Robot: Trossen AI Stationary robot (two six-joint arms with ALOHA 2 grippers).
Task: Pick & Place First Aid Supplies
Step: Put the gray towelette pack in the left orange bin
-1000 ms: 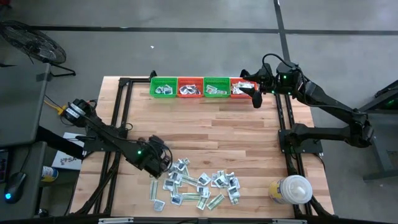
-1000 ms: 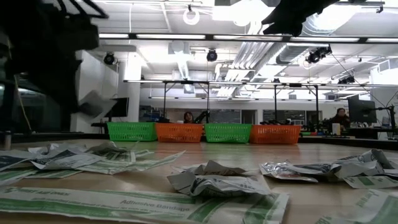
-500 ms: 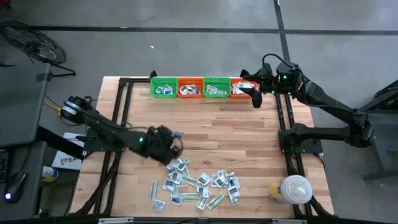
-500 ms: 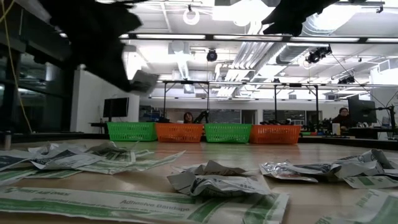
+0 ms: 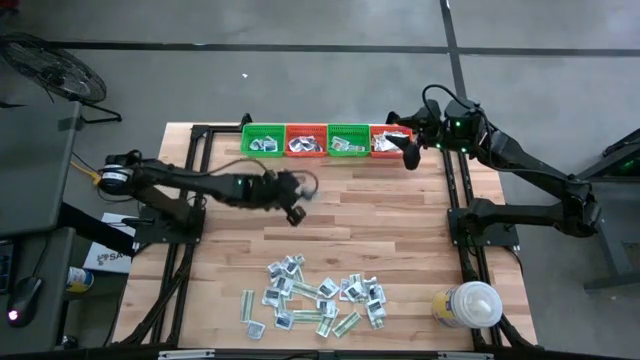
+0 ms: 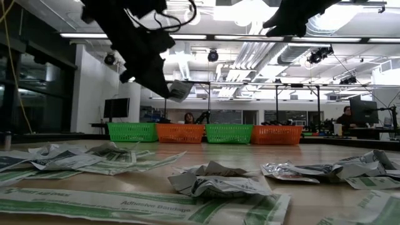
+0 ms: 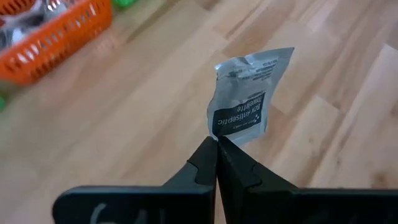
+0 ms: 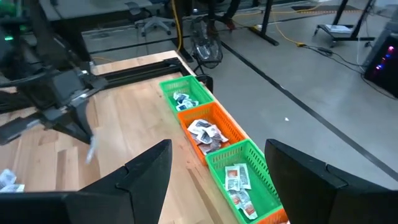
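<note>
Silvery foil with a dark label: that is the packet [image 7: 249, 99] pinched by one corner in the left gripper [image 7: 216, 144], whose jaws are closed tight on its lower edge so it hangs free and clear of the table. Held high over the bare wood between the pile and the baskets, it looks to be on its way to one of them (which one I cannot tell).

The rest of the first aid supplies [image 5: 315, 297] lie heaped near the front edge, white squares and pale-green strips overlapping. Four baskets [image 5: 326, 140], green and orange by turns, stand in a row along the far edge, each already holding some packets.

The right gripper [image 5: 408, 154] waits beside the row's right end, jaws spread wide and empty, likely parked out of the other arm's path.

The table [image 5: 390, 230] is pale wooden planking inside a black frame; a white lidded container [image 5: 468, 303] stands at its front right corner. Beyond is a grey concrete floor, workbenches, monitors, and a seated person [image 6: 344, 119] far off.
</note>
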